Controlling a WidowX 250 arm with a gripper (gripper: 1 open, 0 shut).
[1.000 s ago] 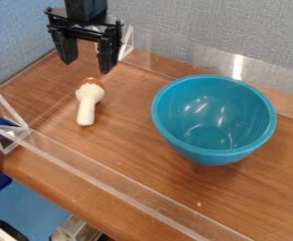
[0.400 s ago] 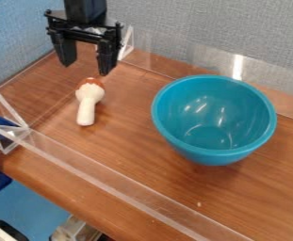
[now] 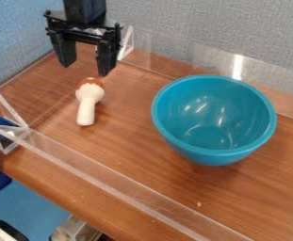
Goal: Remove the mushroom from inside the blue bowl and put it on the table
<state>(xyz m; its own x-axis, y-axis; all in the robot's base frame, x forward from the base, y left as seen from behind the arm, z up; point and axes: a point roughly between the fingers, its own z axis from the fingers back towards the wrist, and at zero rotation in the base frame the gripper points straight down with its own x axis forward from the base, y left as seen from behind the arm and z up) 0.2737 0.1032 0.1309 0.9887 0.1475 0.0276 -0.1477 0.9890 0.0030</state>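
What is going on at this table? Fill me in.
A single robot arm is working at the table, which has low clear walls around it. Its gripper is open, pointing down, and holds nothing; it hangs above and just behind the mushroom. The mushroom lies on its side on the wood, left of the blue bowl and apart from it. The bowl stands upright and empty, so the mushroom is already out.

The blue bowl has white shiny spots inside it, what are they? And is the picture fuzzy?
In the camera view, the white spots inside the blue bowl are glare from lights on its glossy plastic; the table varnish has a soft sheen too; the mushroom and open gripper look slightly soft, not badly blurred.
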